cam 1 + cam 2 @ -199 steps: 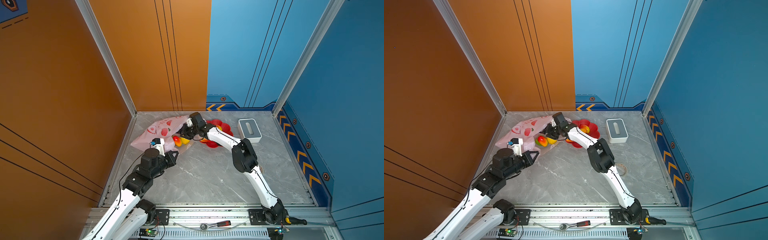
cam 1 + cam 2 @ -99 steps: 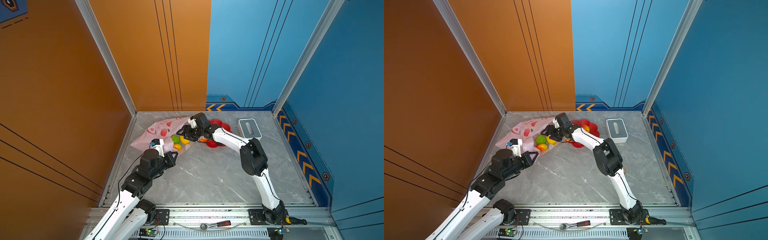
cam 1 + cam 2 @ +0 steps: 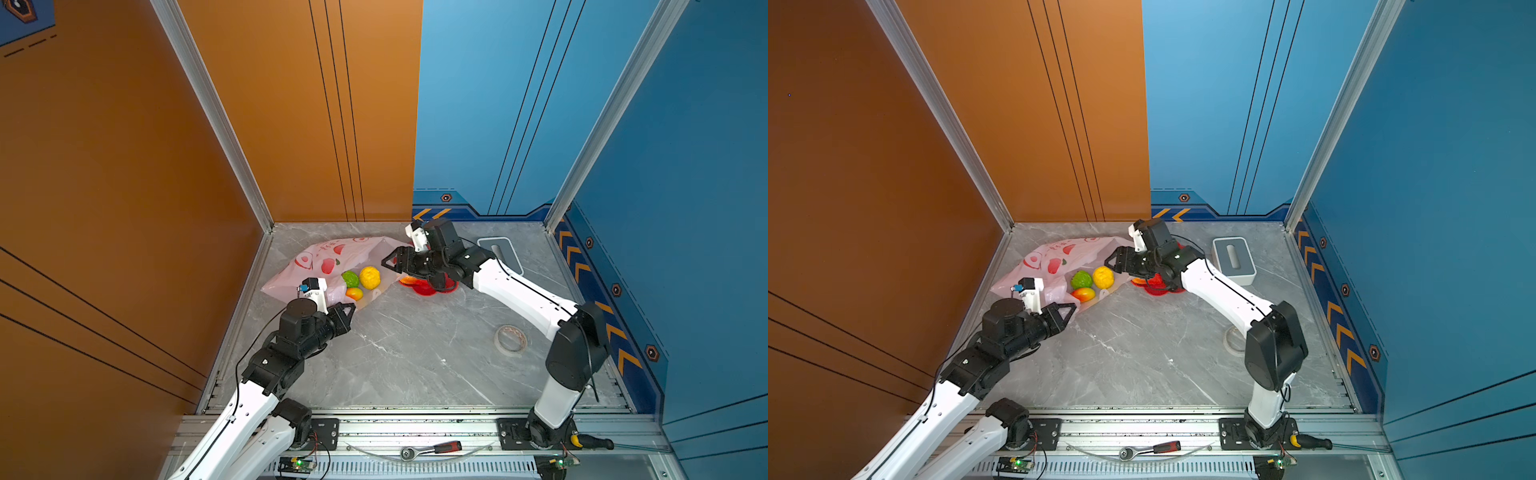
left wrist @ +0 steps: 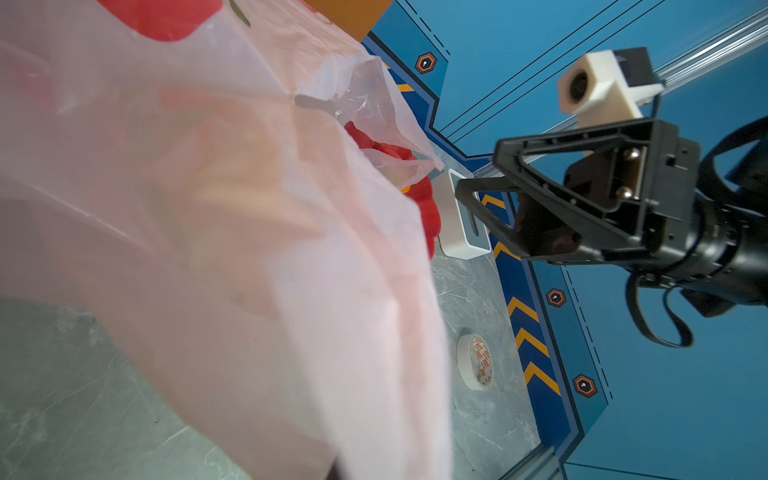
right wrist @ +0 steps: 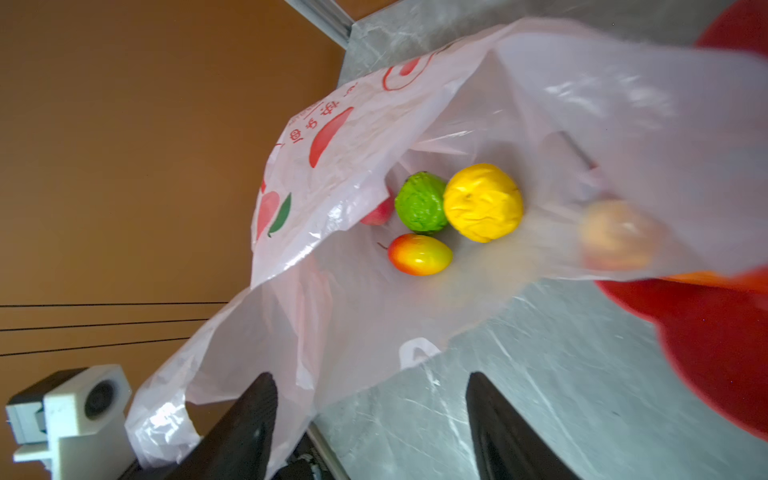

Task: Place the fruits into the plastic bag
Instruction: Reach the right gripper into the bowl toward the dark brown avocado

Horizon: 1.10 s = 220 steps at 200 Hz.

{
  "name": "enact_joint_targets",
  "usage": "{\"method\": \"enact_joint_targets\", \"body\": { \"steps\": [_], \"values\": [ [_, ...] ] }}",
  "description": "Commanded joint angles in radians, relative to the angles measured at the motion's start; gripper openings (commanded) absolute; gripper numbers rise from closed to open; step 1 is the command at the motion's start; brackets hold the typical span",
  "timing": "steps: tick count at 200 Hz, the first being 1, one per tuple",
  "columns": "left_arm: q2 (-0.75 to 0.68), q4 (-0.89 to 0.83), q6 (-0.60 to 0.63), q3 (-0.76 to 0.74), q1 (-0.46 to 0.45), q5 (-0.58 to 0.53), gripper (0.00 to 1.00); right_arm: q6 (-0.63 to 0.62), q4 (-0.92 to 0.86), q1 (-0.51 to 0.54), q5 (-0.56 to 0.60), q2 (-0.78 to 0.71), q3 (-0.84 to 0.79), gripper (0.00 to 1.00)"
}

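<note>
The pale pink plastic bag [image 3: 328, 259] lies at the back left with its mouth facing right. Inside the mouth sit three fruits: a green one [image 5: 420, 202], a yellow lemon [image 5: 483, 202] and a yellow-red mango [image 5: 419, 254]. A red apple [image 5: 378, 214] peeks from under the top film. My left gripper [image 3: 351, 309] is shut on the bag's near edge; the film hides its jaws in the left wrist view. Just right of the mouth, my right gripper [image 3: 388, 259] stands open and empty. An orange fruit [image 3: 409, 279] rests on the red dish.
The red dish [image 3: 432, 286] sits under my right wrist. A white-grey tissue box [image 3: 1233, 259] stands at the back right. A tape roll [image 3: 510, 340] lies near the right arm's elbow. A ratchet [image 3: 428, 450] rests on the front rail. Walls close off the left and back.
My right gripper has pulled back to the right out of the bag's mouth and opened slightly. The green fruit and lemon now show in the bag. The left arm has barely moved.
</note>
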Motion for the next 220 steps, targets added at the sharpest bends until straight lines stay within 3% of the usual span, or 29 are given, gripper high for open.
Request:
{"method": "enact_joint_targets", "body": {
  "steps": [1,27,81,146,220],
  "values": [
    [-0.007,0.003,-0.006,-0.014,-0.002,-0.017,0.0,-0.177,-0.252,-0.04,0.19,-0.042,0.008,0.73],
    [0.002,0.013,-0.012,-0.016,-0.004,-0.014,0.0,-0.279,-0.377,-0.095,0.276,-0.01,0.053,0.77],
    [0.008,0.013,-0.012,-0.016,-0.004,-0.021,0.0,-0.385,-0.45,-0.162,0.357,0.147,0.148,0.77],
    [0.016,0.016,-0.008,-0.013,-0.003,-0.022,0.0,-0.397,-0.461,-0.194,0.365,0.371,0.287,0.77],
    [0.019,0.009,-0.003,-0.012,-0.001,-0.023,0.0,-0.384,-0.461,-0.213,0.36,0.468,0.324,0.76]
  ]
}}
